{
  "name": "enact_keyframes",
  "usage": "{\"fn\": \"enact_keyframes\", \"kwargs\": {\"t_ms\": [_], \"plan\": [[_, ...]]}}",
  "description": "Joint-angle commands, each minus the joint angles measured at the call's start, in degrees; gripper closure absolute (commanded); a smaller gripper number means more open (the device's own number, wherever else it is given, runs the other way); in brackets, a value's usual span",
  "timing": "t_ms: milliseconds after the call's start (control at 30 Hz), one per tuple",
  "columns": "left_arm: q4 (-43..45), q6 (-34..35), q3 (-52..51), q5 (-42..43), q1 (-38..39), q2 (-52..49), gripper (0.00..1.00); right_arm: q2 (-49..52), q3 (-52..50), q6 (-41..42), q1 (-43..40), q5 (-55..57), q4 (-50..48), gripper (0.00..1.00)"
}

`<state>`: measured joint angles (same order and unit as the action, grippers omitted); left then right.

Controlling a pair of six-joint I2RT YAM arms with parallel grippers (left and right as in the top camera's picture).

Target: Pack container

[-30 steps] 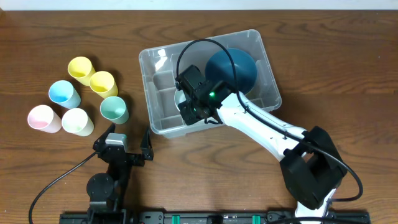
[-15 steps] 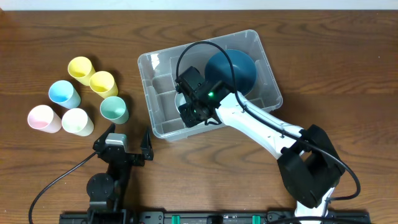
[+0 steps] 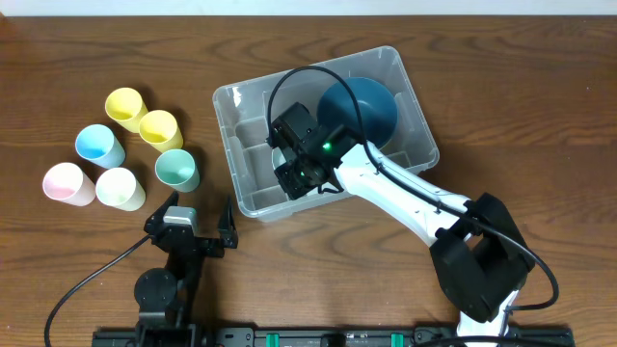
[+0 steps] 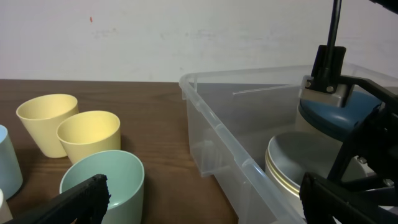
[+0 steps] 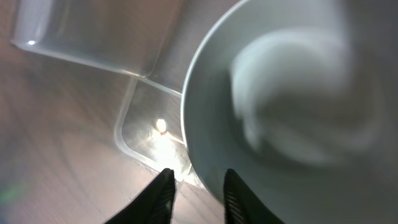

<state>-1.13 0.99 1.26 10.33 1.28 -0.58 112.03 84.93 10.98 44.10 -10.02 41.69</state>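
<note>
**A:** What is different from a second ago?

**B:** On the left, nothing. The cups (image 3: pixel 119 188) stand on the table (image 3: pixel 540 58) as before. There are six, all upright and empty, and the green cup (image 3: pixel 176 170) is nearest to the container. The left gripper (image 3: pixel 196 220) rests at the near edge with its fingers wide apart, holding nothing.

**A:** And the container (image 3: pixel 241 116)?

**B:** It is in the middle of the table, a little to the far side. It has moved: its near left corner has slid slightly nearer, and the whole bin has turned a bit. The right gripper (image 3: pixel 294 175) inside it has also shifted a little.

**A:** What does that mean for the packing?

**B:** I think the arm pushes on the bin while it settles a pale bowl (image 5: pixel 280 106) into the near left part. I judge this bowl is almost placed, but the cups are not yet packed.

**A:** Does the gripper hold the bowl?

**B:** Its fingers stand on both sides of the rim, close together. The right wrist view is blurred, so I cannot tell if they pinch it or have let go.

**A:** What else is inside?

**B:** In the left wrist view the pale bowl seems to lie on other pale dishes, but I cannot count them. To the right, a dark blue bowl (image 3: pixel 371 106) fills the far right part.
</note>
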Motion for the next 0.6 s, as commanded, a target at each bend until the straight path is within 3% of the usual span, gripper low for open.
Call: {"fn": "enact_keyframes", "kwargs": {"t_ms": [0,333,567], "plan": [[-1.88,-0.98,-1.03,0.83,-0.24,0.31,0.02,0.61,0.04,-5.22,0.17,-2.34,-0.2,0.69],[-1.88,-0.98,-1.03,0.83,-0.24,0.31,0.02,1.53,0.04,-11.98,0.17,-4.66,-2.34,0.68],[-1.88,-0.98,-1.03,0.83,-0.24,0.31,0.02,4.61,0.04,-12.39,0.17,-5.46,-3.39,0.71]]}}
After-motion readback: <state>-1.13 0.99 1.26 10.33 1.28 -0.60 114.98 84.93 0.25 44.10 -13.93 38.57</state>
